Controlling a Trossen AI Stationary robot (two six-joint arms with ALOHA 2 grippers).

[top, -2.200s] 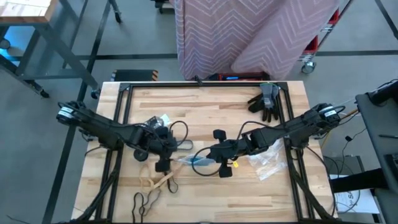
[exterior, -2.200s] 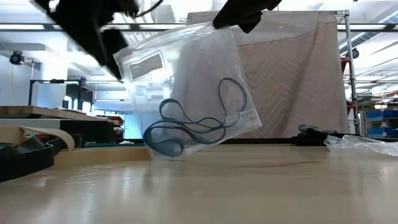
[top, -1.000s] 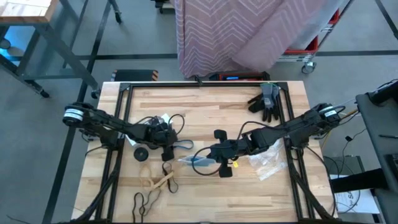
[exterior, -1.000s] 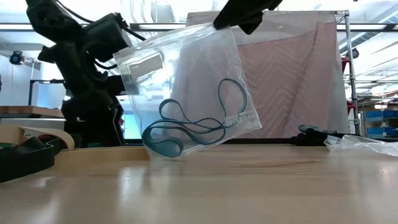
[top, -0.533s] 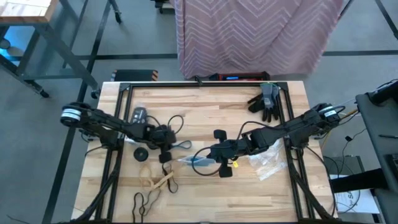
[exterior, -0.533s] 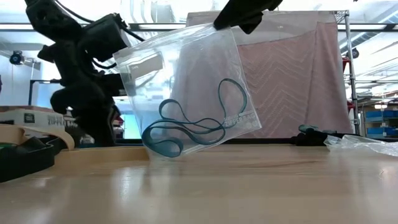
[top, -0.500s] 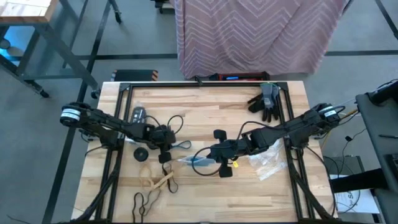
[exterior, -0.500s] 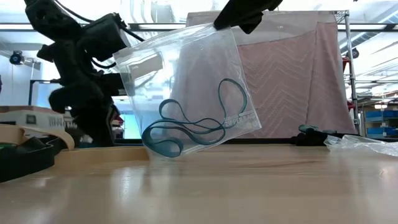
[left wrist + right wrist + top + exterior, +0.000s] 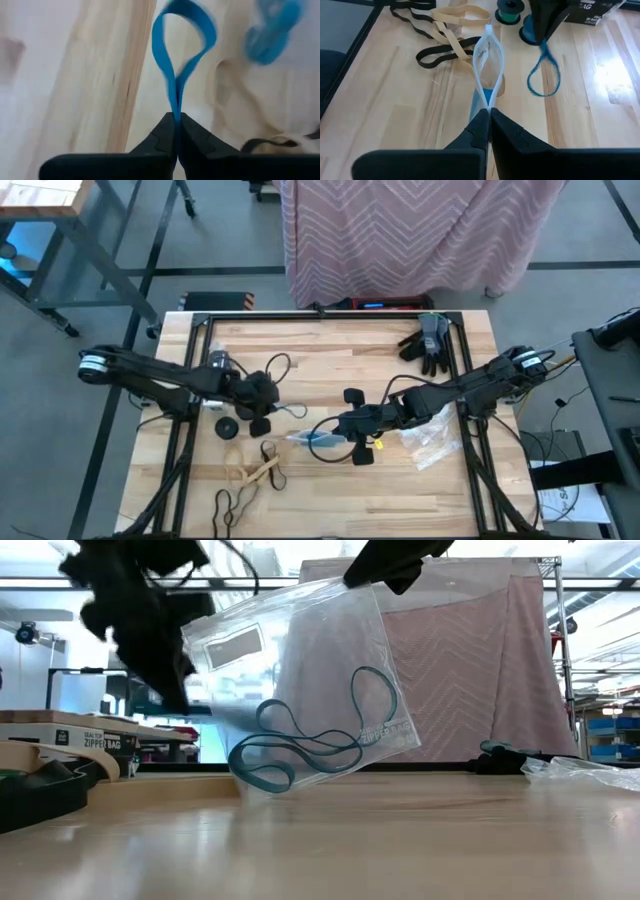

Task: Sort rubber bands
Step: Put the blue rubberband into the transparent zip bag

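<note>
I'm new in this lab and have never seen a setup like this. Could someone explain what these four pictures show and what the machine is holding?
They show one moment from four cameras: one above the wooden table, one level with its top, and one on each arm's wrist. Two dark robot arms work there. The left gripper is shut on a blue rubber band, which hangs off the table as a loop. The right gripper is shut on the edge of a clear zipper bag that already holds blue bands. On the table lie tan rubber bands, black rubber bands, a second clear bag, dark work gloves and small spools.
</note>
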